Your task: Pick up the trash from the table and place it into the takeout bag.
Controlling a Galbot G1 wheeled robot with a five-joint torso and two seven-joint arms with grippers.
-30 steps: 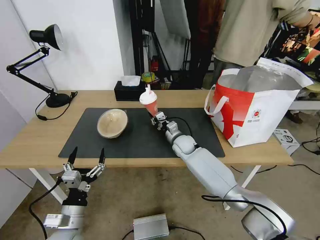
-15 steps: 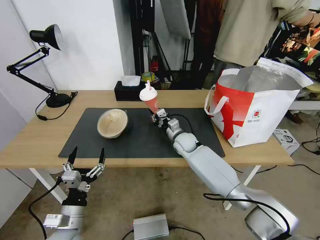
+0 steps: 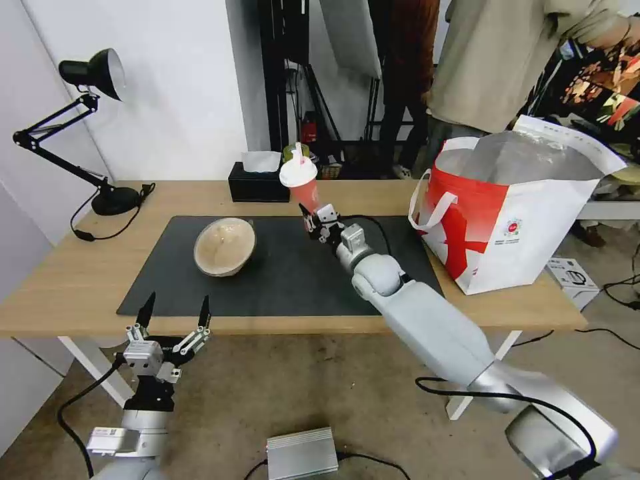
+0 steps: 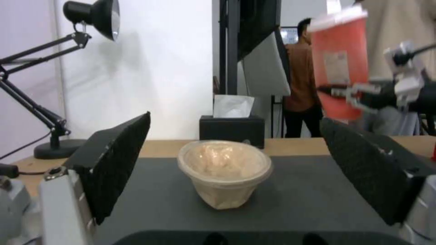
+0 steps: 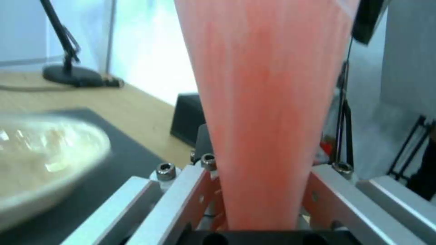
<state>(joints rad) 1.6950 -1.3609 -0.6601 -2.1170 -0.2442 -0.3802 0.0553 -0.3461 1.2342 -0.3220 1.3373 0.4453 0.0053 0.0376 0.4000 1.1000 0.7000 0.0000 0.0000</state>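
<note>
We have the right gripper (image 3: 315,215) out over the dark mat (image 3: 280,293), fingers clamped on the lower, narrow part of the red drink cup (image 3: 303,190); the cup hangs in the air above the table (image 3: 67,280), lid up and leaning a little, well short of the takeout bag (image 3: 513,220); we'd judge the low grip keeps the white lid and straw free of the fingers, and the near-upright hold keeps any leftover drink inside. In the right wrist view the cup (image 5: 268,102) tapers down between the metal fingers (image 5: 336,197), its wall smooth and translucent red; a taper like that could slide in the grip, so we'd call a firm squeeze sensible.

The beige bowl (image 3: 225,246) lies on the mat, upright with its mouth facing up; from the left wrist view it (image 4: 224,173) looks thin, cloudy plastic with a rolled rim, rounded below. The left gripper (image 3: 172,321) hovers above table height at the near edge, its black fingers spread wide and holding nothing; parked, we'd say, and lined up with that bowl.

The bag stands at the table's right end, mouth gaping, foil lining shiny, strap handles drooping toward the mat; open and stiff enough to take a drop from above, by our reckoning. The black tissue box (image 3: 257,183) sits behind the cup.
</note>
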